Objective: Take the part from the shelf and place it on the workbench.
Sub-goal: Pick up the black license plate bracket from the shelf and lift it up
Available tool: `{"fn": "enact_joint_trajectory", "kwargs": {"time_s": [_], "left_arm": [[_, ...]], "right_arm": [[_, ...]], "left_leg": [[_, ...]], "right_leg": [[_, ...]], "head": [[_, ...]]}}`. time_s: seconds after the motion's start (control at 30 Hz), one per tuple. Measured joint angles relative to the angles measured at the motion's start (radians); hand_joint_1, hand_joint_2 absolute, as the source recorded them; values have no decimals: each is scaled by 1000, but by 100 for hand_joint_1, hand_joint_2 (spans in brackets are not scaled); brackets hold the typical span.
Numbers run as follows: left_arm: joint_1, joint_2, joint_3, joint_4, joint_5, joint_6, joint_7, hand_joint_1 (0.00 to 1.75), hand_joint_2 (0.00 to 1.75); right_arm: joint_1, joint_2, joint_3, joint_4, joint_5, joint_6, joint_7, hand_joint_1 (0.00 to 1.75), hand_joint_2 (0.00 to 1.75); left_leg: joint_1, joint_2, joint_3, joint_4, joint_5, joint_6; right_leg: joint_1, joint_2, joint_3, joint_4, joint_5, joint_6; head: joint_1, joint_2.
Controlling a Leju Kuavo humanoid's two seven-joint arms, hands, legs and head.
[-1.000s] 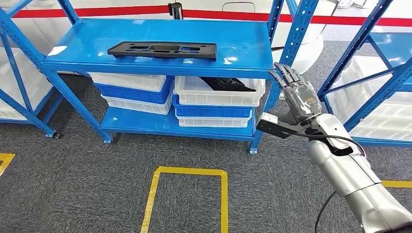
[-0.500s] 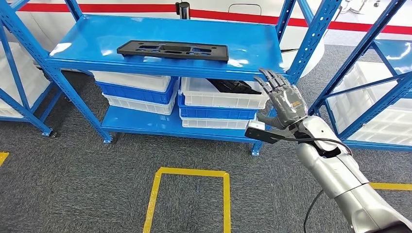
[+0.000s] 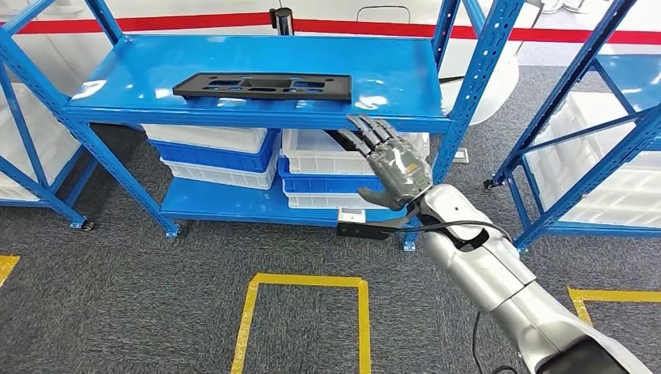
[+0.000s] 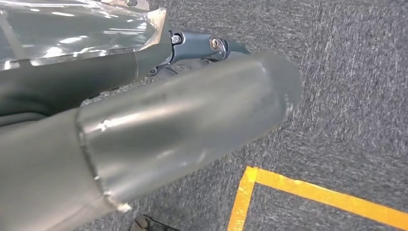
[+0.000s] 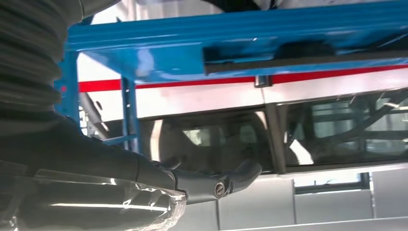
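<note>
The flat black plastic part with cut-out slots (image 3: 263,84) lies lengthwise on the top board of the blue steel shelf rack (image 3: 405,78), near its front edge, toward eleven o'clock from the right hand (image 3: 392,165). Lying flat and close to the lip, it seems set out for an easy reach from the aisle. The right hand is raised in front of the shelf edge, just below the board's level, palm toward the rack with fingers spread and empty; it is apart from the part, so the reach looks barely begun. The left hand (image 4: 144,115) hangs low over the grey carpet, and its fingers are open in the blurred close view. Under the top board, stacked white and blue plastic crates (image 3: 234,152) fill the lower level, one holding more dark pieces. A yellow taped square (image 3: 304,276) on the floor at six o'clock probably marks a standing spot. No brand, label or writing is legible.
</note>
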Motion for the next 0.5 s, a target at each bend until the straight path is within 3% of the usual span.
{"fn": "enact_joint_trajectory", "kwargs": {"time_s": [0.03,0.07,0.13,0.17,0.23,0.33,0.4,0.47,0.5], "left_arm": [[0,-1,0,0,0,0,1,0,0],[0,-1,1,0,0,0,2,0,0],[0,-1,1,0,0,0,2,0,0],[0,-1,2,0,0,0,2,0,0],[0,-2,2,0,0,0,2,0,0],[1,-3,3,-1,2,0,2,0,0],[1,-3,4,-2,2,-1,1,0,0],[1,-4,6,-2,3,-2,1,0,0],[1,-4,8,-2,3,-3,0,0,0]], "right_arm": [[0,12,8,2,0,0,1,0,175],[-2,23,14,4,0,1,3,0,175],[-10,40,23,5,-4,2,6,0,175],[-17,47,27,6,-6,3,8,0,175],[-26,54,34,7,-8,4,9,0,175],[-30,58,39,8,-12,6,10,0,175],[-34,60,42,9,-14,6,10,0,175],[-35,62,49,12,-15,8,11,0,175],[-34,63,53,14,-16,9,11,0,175]], "left_leg": [[4,1,-3,-10,20,-3],[8,1,15,-60,57,-5],[12,1,80,-201,126,-7],[11,-1,104,-249,142,-5],[4,-3,121,-275,140,4],[1,-3,129,-284,144,29],[2,-1,136,-290,145,44],[-1,0,137,-291,142,52],[-3,-1,139,-291,141,54]], "right_leg": [[0,1,2,0,-2,0],[-2,1,5,0,-4,2],[0,3,11,1,-11,9],[2,4,11,1,-13,15],[8,4,10,0,-15,24],[9,2,2,15,-27,39],[9,-1,-46,109,-69,36],[10,-1,-124,253,-118,29],[10,-1,-151,297,-126,31]], "head": [[0,0],[0,0],[0,0],[0,0],[0,0],[1,0],[2,0],[3,0],[3,0]]}}
